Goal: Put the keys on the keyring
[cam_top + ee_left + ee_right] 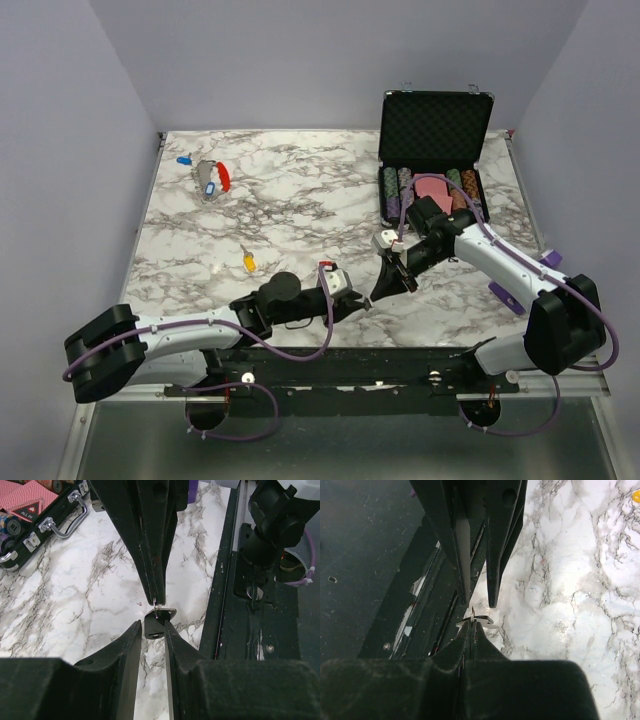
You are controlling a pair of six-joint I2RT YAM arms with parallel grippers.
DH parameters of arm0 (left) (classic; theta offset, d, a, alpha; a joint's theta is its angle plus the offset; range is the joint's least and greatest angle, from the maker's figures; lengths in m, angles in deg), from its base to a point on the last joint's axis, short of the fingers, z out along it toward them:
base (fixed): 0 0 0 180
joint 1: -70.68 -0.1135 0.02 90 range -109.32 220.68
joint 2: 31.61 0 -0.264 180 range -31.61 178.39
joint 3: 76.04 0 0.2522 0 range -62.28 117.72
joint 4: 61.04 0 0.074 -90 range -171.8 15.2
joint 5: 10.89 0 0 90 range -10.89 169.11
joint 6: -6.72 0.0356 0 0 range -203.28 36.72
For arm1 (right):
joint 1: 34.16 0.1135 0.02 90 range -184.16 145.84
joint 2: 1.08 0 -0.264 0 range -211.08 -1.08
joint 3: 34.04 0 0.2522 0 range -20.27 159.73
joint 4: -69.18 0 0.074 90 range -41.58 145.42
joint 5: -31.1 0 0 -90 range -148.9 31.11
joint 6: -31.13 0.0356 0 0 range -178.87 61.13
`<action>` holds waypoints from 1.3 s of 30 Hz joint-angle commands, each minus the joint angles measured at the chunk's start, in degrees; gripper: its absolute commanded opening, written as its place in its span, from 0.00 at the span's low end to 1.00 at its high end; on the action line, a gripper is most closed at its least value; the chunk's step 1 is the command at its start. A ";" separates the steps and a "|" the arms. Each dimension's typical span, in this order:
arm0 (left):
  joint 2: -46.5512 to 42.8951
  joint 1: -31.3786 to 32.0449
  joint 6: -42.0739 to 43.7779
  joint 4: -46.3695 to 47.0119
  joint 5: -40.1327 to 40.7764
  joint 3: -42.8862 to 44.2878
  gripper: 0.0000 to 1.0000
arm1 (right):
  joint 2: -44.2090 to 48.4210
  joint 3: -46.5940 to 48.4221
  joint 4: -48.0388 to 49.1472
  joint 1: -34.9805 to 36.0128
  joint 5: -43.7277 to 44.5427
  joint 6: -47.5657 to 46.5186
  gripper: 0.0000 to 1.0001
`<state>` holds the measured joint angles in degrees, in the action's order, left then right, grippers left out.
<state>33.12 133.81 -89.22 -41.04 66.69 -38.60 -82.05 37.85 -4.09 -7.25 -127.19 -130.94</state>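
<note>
The keyring, a red clip (224,177) on a grey piece (205,171), lies at the far left of the table. Two blue keys (184,159) (210,188) lie by it. A yellow key (247,261) lies left of centre and shows in the right wrist view (636,496). My right gripper (381,291) (472,625) is shut on the thin wire loop of a plain silver key (482,622), held well above the table. My left gripper (365,300) (152,625) is open, its tips right at that key (160,621), which looks dark here.
An open black case (435,150) with poker chips and cards stands at the back right; its handle shows in the left wrist view (60,522). Purple blocks (505,297) (550,258) lie by the right arm. The black mounting rail (250,630) runs along the near edge.
</note>
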 commanded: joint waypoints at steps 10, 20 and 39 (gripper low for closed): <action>1.10 0.15 -0.39 0.87 1.09 1.89 0.33 | -0.86 1.90 0.79 0.24 -1.41 1.58 0.01; -4.15 -0.55 1.97 -7.55 4.67 1.63 0.31 | -1.03 3.83 -1.22 -1.86 8.16 3.78 0.01; -29.75 -10.13 15.34 -53.44 10.85 11.73 0.28 | -3.73 5.95 -10.03 -17.16 58.18 16.34 0.01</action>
<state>3.09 123.94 -76.96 -86.24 77.22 -28.65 -80.96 42.90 -13.83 -24.40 -80.59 -119.66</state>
